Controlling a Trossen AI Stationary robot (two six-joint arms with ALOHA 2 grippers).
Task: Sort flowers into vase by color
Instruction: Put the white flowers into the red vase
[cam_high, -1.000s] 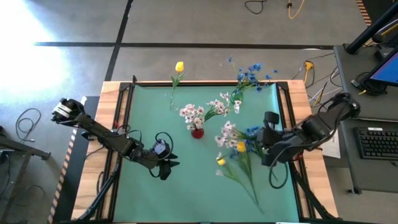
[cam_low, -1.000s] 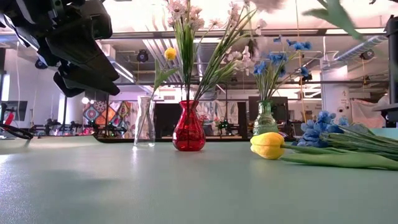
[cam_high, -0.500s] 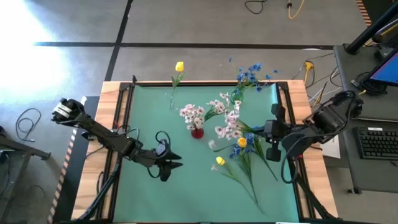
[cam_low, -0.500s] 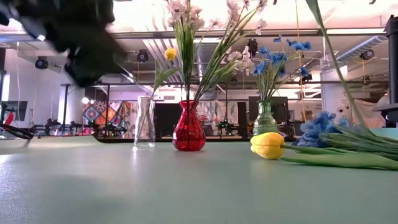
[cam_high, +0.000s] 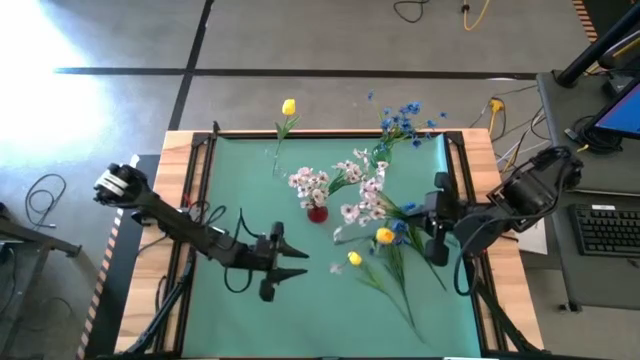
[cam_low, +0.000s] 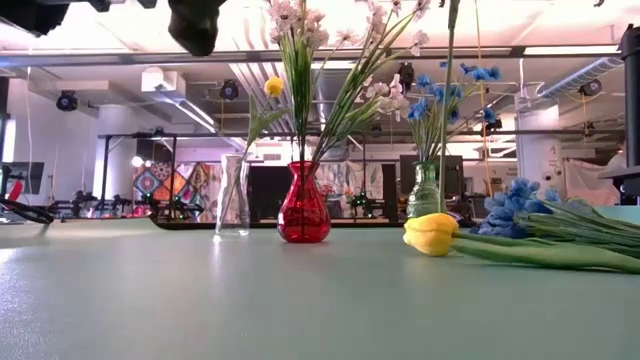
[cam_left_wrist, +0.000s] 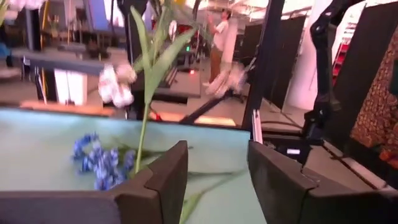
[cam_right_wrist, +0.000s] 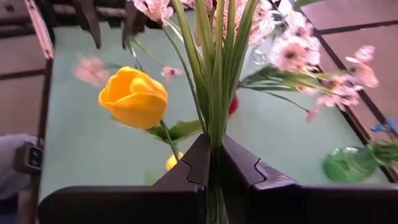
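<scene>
My right gripper (cam_high: 427, 222) is shut on a bunch of flowers: pinkish-white blossoms (cam_high: 365, 205) and a yellow tulip (cam_high: 384, 236), held above the green mat. On the mat lie another yellow tulip (cam_high: 353, 259), blue flowers (cam_low: 515, 215) and long green stems (cam_high: 397, 283). At the back stand a clear vase (cam_low: 232, 195) with a yellow tulip (cam_high: 288, 106), a red vase (cam_low: 303, 210) with pinkish-white blossoms (cam_high: 310, 183) and a green vase (cam_low: 427, 190) with blue flowers (cam_high: 405, 115). My left gripper (cam_high: 292, 265) hovers open at the mat's near left, pointing level toward the right. My right gripper pinches several green stems (cam_right_wrist: 214, 134) of the bunch together between its two fingers, low on the stems. The fingers come slanting down from the table's right side and lie across the stems. The blossoms (cam_right_wrist: 292, 53) and the tulip (cam_right_wrist: 134, 96) stand beyond the fingers, lifted clear of the mat.
The three vases stand in a row along the mat's far half. Black rails (cam_high: 195, 200) run along the mat's left and right edges. Bare mat (cam_high: 300, 320) lies at the near middle and near left. Loose flowers crowd the near right.
My right gripper has risen and rolled with the bunch, whose blossoms swung toward the red vase and whose stems now stand more upright. My left gripper has tipped from pointing down to level, risen, and gone a little toward the table's right edge.
</scene>
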